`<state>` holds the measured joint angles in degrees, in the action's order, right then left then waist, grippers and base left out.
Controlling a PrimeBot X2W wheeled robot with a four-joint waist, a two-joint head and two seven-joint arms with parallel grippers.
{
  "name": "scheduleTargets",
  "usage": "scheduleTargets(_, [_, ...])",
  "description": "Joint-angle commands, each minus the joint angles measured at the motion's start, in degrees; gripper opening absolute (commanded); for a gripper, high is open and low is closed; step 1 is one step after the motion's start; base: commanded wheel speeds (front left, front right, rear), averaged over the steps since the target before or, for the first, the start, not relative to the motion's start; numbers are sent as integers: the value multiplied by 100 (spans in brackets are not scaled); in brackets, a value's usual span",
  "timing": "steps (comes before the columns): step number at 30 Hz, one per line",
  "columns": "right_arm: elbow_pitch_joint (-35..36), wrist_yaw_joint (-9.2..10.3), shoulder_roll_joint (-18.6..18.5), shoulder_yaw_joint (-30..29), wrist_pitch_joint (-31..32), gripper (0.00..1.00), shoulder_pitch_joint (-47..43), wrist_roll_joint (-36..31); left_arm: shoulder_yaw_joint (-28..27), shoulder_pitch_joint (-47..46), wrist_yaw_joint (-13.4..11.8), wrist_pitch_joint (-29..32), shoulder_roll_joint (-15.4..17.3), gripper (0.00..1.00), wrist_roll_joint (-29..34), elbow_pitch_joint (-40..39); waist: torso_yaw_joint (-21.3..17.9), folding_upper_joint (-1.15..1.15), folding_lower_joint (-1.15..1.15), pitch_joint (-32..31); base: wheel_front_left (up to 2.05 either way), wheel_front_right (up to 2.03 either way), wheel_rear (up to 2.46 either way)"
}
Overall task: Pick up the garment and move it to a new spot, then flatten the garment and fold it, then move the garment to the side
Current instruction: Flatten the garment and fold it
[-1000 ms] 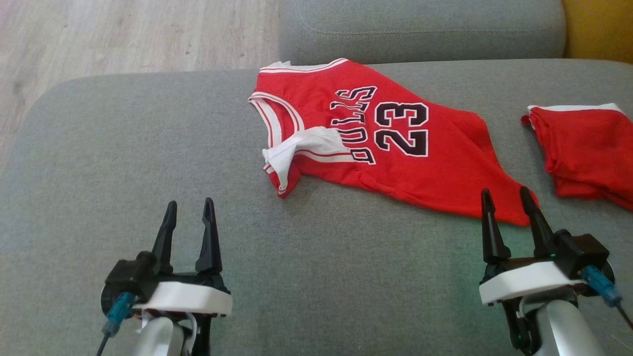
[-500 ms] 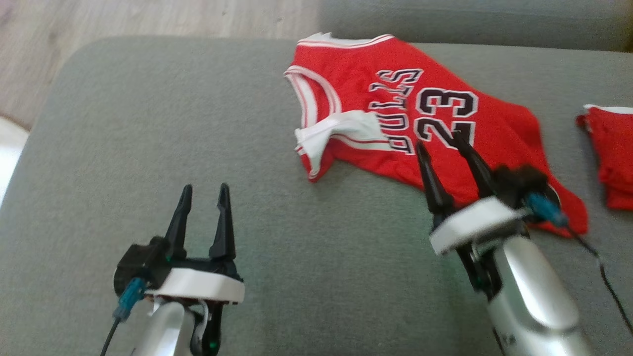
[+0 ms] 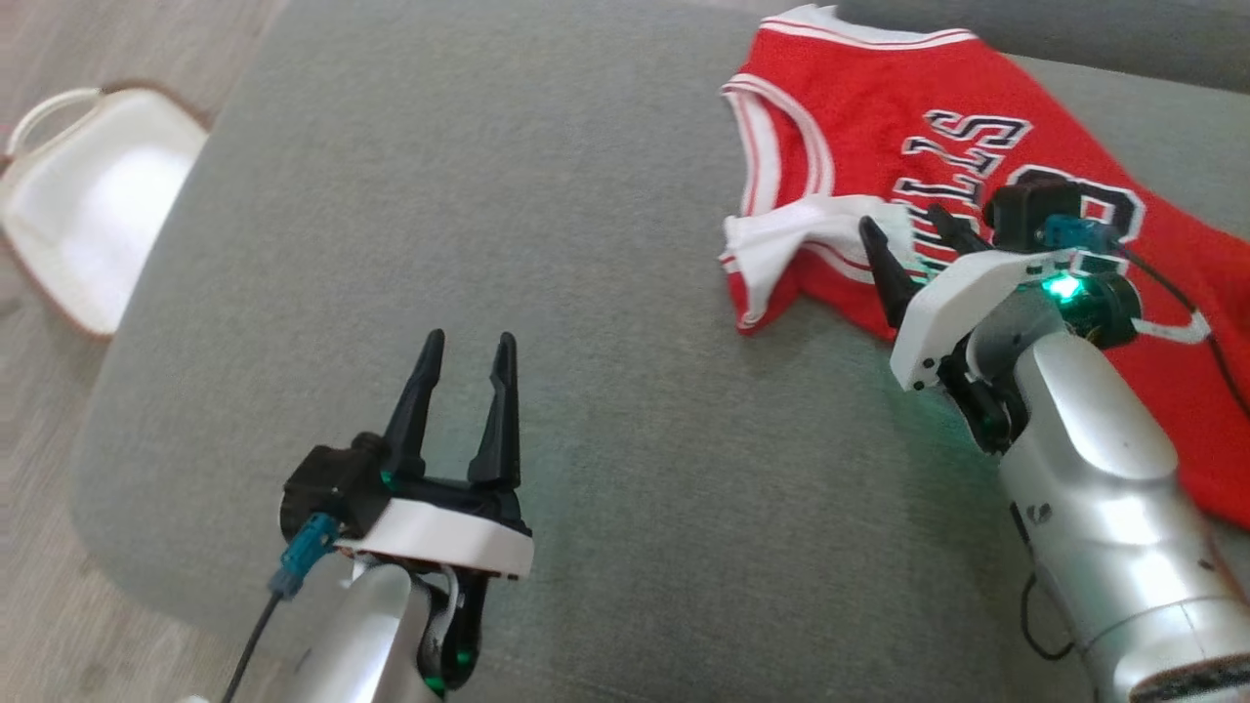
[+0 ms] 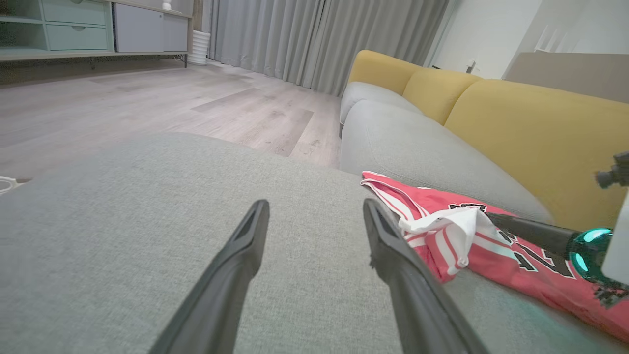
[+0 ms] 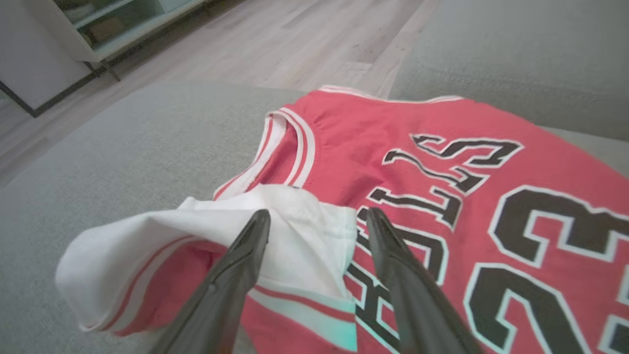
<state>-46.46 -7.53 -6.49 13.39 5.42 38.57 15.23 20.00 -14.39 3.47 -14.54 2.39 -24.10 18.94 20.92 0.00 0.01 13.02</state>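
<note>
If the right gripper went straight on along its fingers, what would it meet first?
Probably the turned-over white flap of the jersey, just ahead of the open right gripper; the gap between them is unclear.

**A:** What carries everything here?

**B:** A grey fabric sofa seat (image 3: 586, 195), broad, with a rounded corner at the left of the head view.

**A:** And what lies on it?

**B:** A red jersey (image 3: 859, 127) at the seat's far right, spread mostly flat with its black lettering and number facing up. One white-trimmed shoulder is folded over and shows the white inside.

**A:** And beside the sofa?

**B:** Pale wooden floor (image 3: 39, 586), with a white tub (image 3: 88, 205) standing on it near the seat's left edge.
</note>
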Motion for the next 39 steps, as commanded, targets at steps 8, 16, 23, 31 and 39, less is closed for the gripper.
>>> scheduleTargets(8, [-742, 4, -25, 564, 127, 0, 555, 167, -25, -207, -121, -46, 49, 100, -99, -160, 278, 0, -1, 117, 0, 0, 0])
scheduleTargets(16, [-552, 4, -6, 1194, -777, 0, 573, 557, -159, -167, -148, -46, 49, 100, -33, -106, 52, 0, -1, -57, 0, 0, 0])
scheduleTargets(23, [126, 4, -69, 2206, -1364, 0, 8, 863, -499, -55, -117, -46, 49, 100, 143, -81, -248, 0, -1, -337, 0, 0, 0])
scheduleTargets(31, [841, 4, -478, 3426, -1480, 0, -655, 992, -740, 72, -41, -46, 49, 100, 341, -53, -479, 0, -1, -604, 0, 0, 0])
scheduleTargets(39, [1289, 4, -999, 4712, -1238, 45, -961, 1271, -911, 205, 37, -46, 49, 100, 530, 46, -680, 0, -1, -857, 0, 0, 0])
